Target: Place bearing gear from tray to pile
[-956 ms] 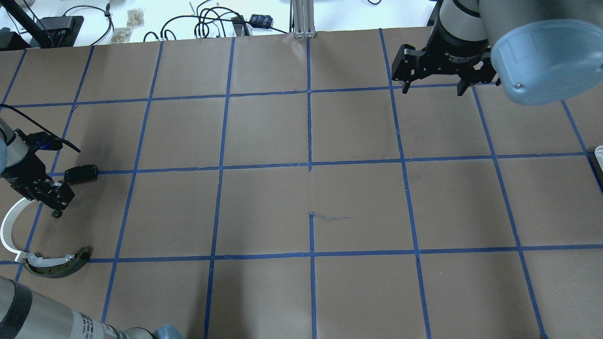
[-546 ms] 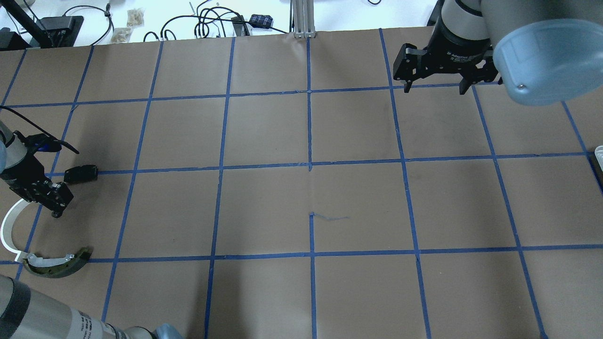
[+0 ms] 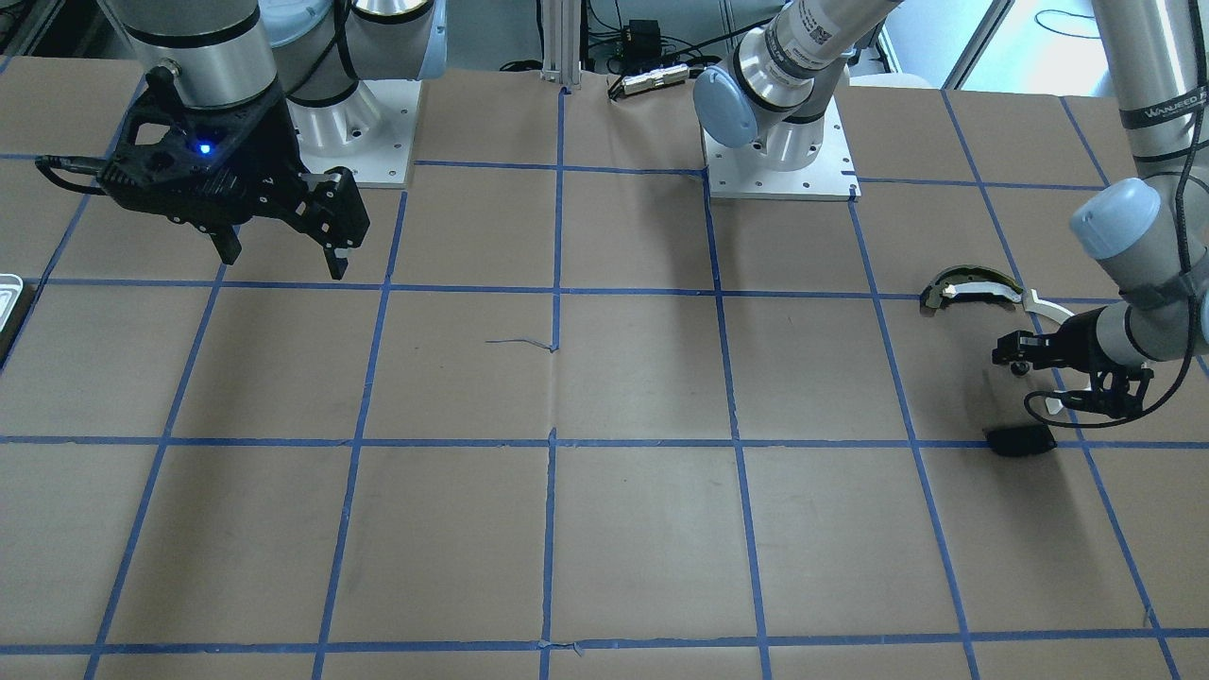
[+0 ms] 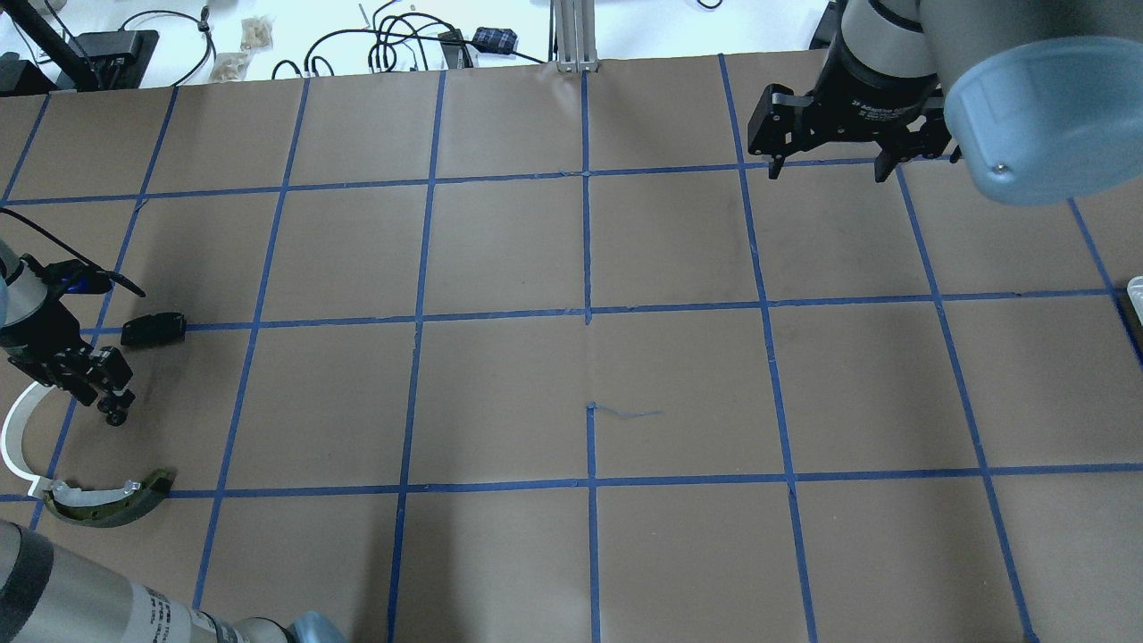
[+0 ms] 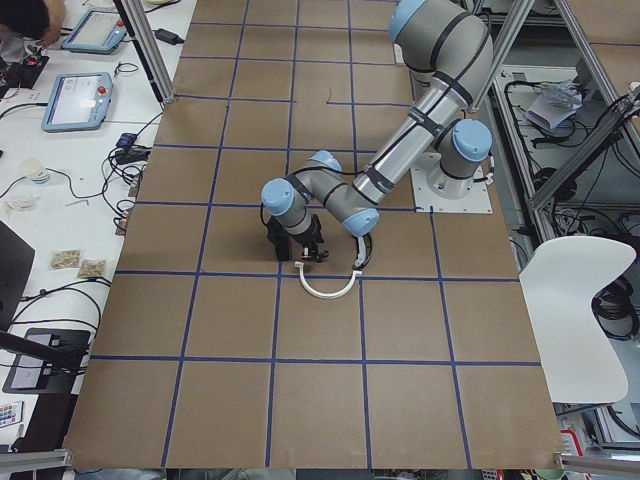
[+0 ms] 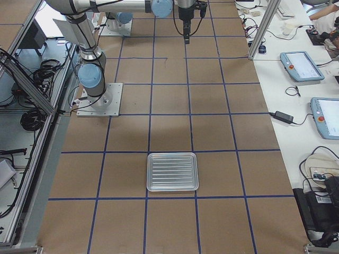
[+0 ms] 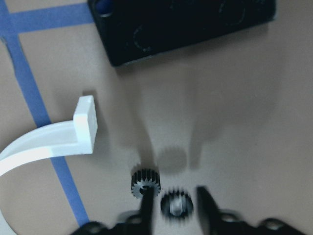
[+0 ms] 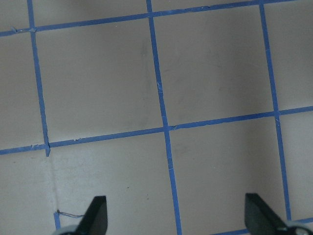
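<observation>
My left gripper [image 7: 175, 211] hangs low over the pile at the table's left end [image 4: 109, 404]. A small black bearing gear [image 7: 177, 204] sits blurred between its fingers with a gap on each side. A second gear [image 7: 145, 182] lies on the paper beside the left fingertip. The pile holds a white arc strip [image 4: 12, 436], a dark olive curved piece [image 4: 107, 502] and a black plate [image 4: 154, 329]. The white ridged tray [image 6: 172, 172] lies far off on the right and looks empty. My right gripper [image 4: 826, 168] is open and empty, high at the far right.
The table is brown paper with a blue tape grid [image 4: 588, 313]. Cables and small boxes lie on the white bench [image 4: 402, 40] beyond the far edge. The right arm's elbow [image 4: 1036, 107] overhangs the far right corner.
My left gripper has shifted a little toward the robot and down, next to the white arc. My right gripper has drifted slightly right and a touch nearer.
</observation>
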